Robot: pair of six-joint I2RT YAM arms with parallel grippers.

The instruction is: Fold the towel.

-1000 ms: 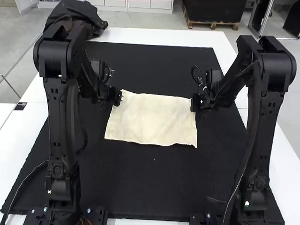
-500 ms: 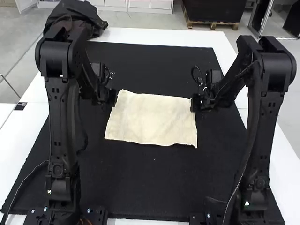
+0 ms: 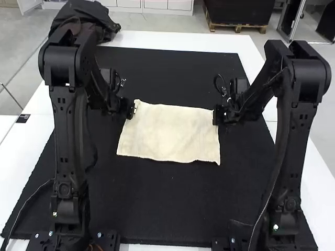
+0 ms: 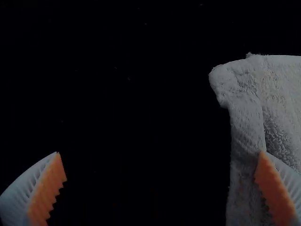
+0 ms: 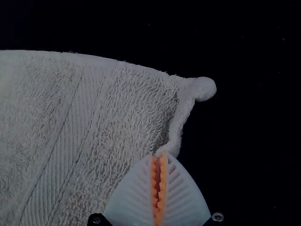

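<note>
Firstly, surface: a white table (image 3: 207, 40) is noted, mostly overlaid by a black mat (image 3: 167, 204), matte and felt-like. Some drag on cloth is to be expected from it; free sliding is judged unlikely. Mat is seen on the near, far, left and right sides of the work, so room for a fold is judged ample.

Mid-mat, between the two arms, the cream towel (image 3: 167, 133) is found spread, slightly wavy along its near edge. Whether one layer or two is presented cannot be told. A looped pile is shown, crossed by a smoother woven band (image 5: 70, 136). Handling estimate: light, soft, limp, not fragile, not slippery; sagging is likely wherever support is lacking, so both far corners are best taken together.

Right gripper (image 5: 159, 154): pads brought together, with the towel's right edge pinched at the tips, just beside the far right corner. Left gripper (image 4: 160, 153): fingers held wide, nothing gripped; one is seen overlapping the left hem (image 4: 247, 127), contact uncertain. Hold should be taken on that hem, close to the far left corner (image 4: 225, 80).

Smallest item: a rounded knob (image 5: 205, 89) is formed at the far right corner; a bulky pinch is possible.
</note>
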